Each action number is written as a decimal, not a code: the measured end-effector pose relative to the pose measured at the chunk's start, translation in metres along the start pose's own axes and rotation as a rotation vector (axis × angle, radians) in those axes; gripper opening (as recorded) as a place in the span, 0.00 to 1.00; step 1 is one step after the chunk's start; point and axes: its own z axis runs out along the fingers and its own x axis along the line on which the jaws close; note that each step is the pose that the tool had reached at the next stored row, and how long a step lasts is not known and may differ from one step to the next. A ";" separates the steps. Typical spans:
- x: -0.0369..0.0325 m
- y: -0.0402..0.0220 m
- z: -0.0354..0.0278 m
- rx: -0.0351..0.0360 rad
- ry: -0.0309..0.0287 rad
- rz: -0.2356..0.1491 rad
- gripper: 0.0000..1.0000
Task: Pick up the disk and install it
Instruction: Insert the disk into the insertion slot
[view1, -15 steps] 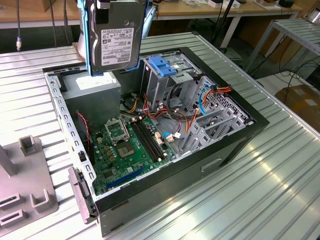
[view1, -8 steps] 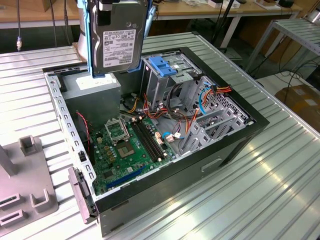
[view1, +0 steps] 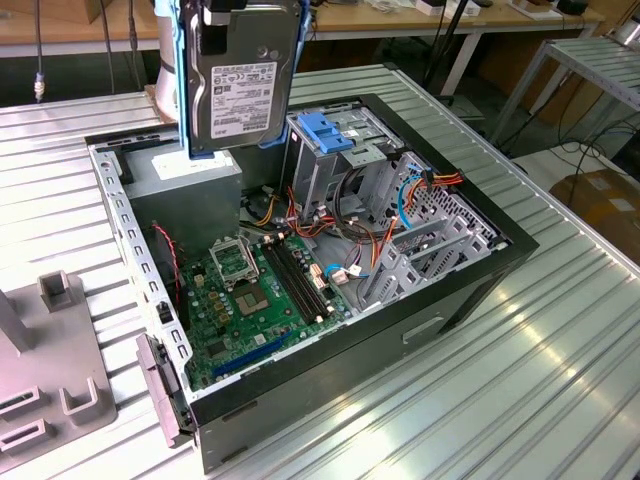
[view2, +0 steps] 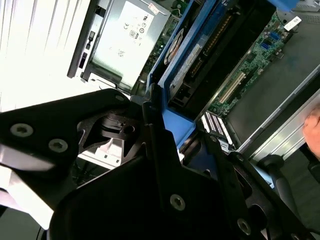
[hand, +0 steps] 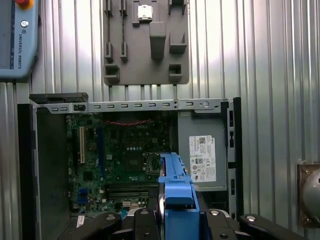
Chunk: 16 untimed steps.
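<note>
Hand (hand: 179, 222) clamped on the disk (view1: 238, 85), upright, label face in exterior view, above open computer case (view1: 470, 300), 11 o'clock of motherboard (view1: 255, 300). First wrist view: blue edge, teach pendant (hand: 17, 40) beyond on surface (view1: 540, 380).

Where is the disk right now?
In the exterior view the disk hangs upright in the gripper above the computer case, near its grey power-supply box, to the exterior view's left of the blue latch.

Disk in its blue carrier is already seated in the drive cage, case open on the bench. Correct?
Not seated. In the exterior view the disk, in its blue carrier, hangs above the open case, over the power supply and clear of the drive cage, held in the jaws of the gripper.
</note>
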 end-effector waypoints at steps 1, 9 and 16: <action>0.0009 -0.0003 0.0000 0.0000 0.0000 0.000 0.37; 0.0065 -0.0017 0.0000 0.0000 0.0000 0.000 0.37; 0.0111 -0.0031 0.0001 0.0000 0.0000 0.000 0.37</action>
